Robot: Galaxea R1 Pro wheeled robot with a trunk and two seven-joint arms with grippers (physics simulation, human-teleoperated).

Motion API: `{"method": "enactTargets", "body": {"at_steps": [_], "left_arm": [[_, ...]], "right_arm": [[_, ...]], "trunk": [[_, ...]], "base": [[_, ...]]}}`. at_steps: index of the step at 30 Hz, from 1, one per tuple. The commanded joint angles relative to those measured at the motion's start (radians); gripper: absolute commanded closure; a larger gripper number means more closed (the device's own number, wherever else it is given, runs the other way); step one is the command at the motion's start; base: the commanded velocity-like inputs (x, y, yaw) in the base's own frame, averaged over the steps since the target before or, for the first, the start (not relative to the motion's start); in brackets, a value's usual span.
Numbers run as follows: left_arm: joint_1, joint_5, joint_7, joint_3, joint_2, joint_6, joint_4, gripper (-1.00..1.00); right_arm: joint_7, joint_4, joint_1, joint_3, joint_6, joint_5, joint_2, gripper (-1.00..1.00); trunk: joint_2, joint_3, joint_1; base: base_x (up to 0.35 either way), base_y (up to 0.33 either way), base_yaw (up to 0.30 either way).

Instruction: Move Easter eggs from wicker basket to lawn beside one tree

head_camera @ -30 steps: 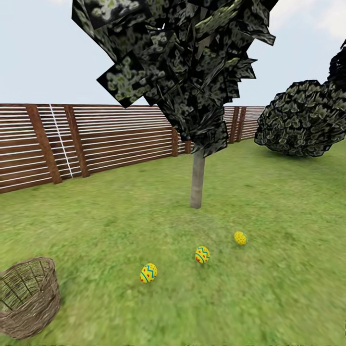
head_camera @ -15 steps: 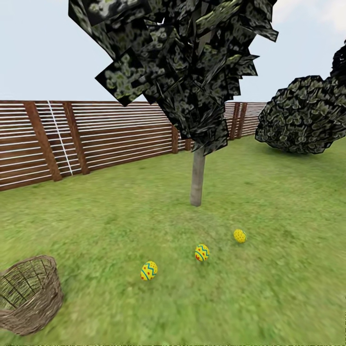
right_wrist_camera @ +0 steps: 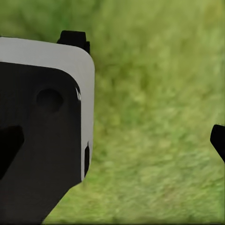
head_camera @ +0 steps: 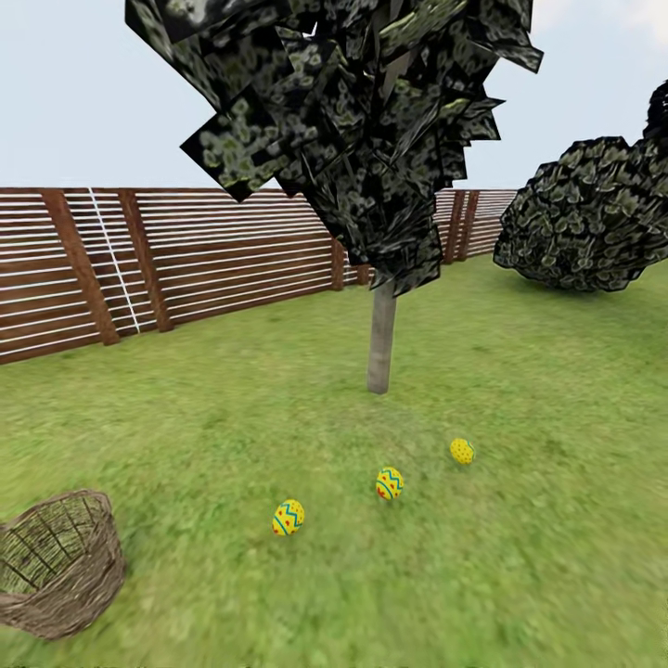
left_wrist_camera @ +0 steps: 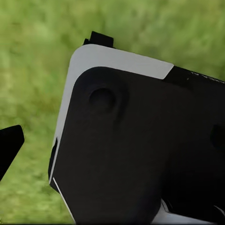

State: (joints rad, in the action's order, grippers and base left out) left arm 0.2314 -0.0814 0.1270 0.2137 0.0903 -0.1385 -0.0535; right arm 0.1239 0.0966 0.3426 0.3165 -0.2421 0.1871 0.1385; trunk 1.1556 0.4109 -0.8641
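Three yellow Easter eggs lie on the lawn (head_camera: 520,557) in front of the tree (head_camera: 380,339): a zigzag-striped one (head_camera: 288,517), a second zigzag one (head_camera: 390,482), and a dotted one (head_camera: 462,451) nearest the trunk. The wicker basket (head_camera: 60,566) stands at the lower left, partly cut off by the picture's edge; no egg is visible in the part I see. My left gripper (left_wrist_camera: 112,140) and right gripper (right_wrist_camera: 112,143) hang over grass beside the robot's black-and-white body, fingertips wide apart and holding nothing.
A brown slatted fence (head_camera: 186,260) closes the garden behind the tree. A low rounded bush (head_camera: 589,213) sits at the far right. The tree's dark crown (head_camera: 353,111) overhangs the eggs. Open grass lies between the basket and the eggs.
The whole head view has shifted slightly, so the camera moved. The eggs, basket and tree keep their places relative to each other.
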Motion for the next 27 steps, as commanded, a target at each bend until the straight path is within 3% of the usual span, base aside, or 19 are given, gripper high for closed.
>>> {"method": "enactTargets", "body": {"at_steps": [1,27], "left_arm": [[0.001,-0.009,0.003,0.003,0.002,-0.003,-0.001,-1.0],[0.0,-0.006,0.002,0.0,0.001,-0.003,0.008,-1.0]], "right_arm": [[0.005,0.002,0.0,0.009,-0.002,0.01,0.0,-1.0],[0.005,0.002,-0.045,0.009,0.004,0.011,-0.011,-1.0]], "trunk": [[-0.007,-0.001,0.004],[-0.189,-0.039,0.104]], "base": [[0.0,0.0,0.0],[0.0,0.0,-0.049]]}}
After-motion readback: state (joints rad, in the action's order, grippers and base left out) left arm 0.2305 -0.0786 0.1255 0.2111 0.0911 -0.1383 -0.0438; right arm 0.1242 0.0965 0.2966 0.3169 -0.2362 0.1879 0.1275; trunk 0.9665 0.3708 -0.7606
